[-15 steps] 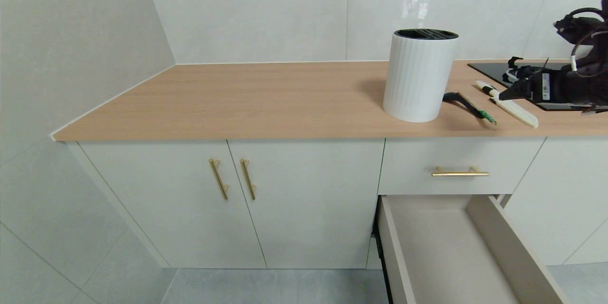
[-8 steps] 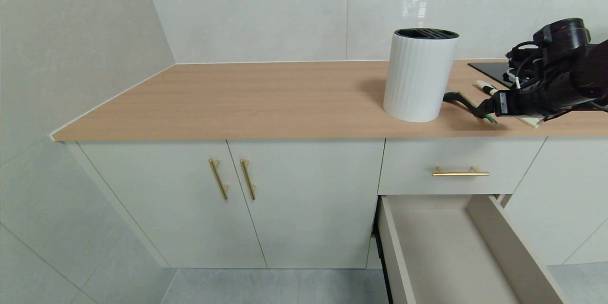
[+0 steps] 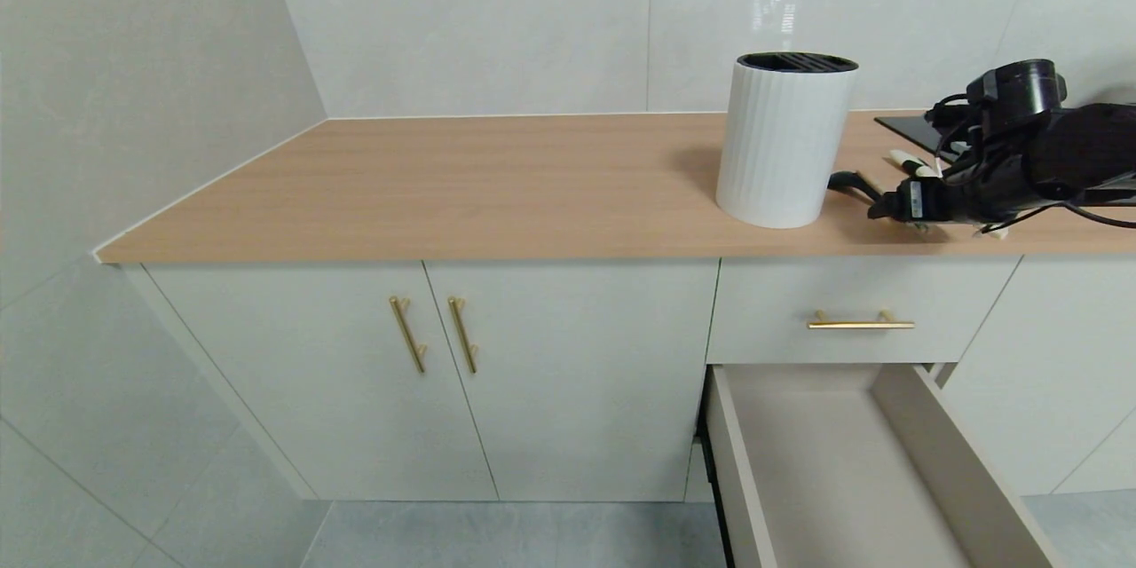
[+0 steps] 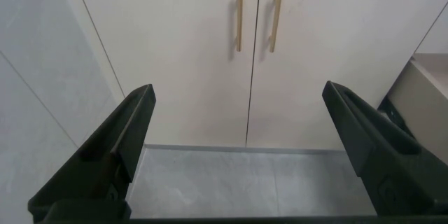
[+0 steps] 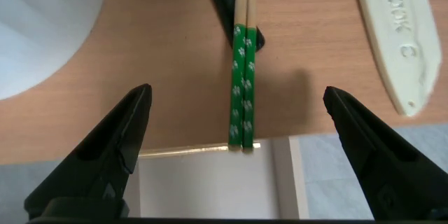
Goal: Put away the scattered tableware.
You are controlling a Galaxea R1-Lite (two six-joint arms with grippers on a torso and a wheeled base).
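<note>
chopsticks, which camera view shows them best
The right wrist view: the chopsticks lie side by side on the counter, green ends at its edge, seen from close above. In the head view the right gripper hides most of them. The left wrist view faces cupboard doors.

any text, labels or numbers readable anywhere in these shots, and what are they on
White knife: raised lettering runs along it, too faint to read reliably.
Right gripper: a small pale sticker on its side, too small to read.
Chopsticks: green ends with a white pattern, no words or numbers.
</note>
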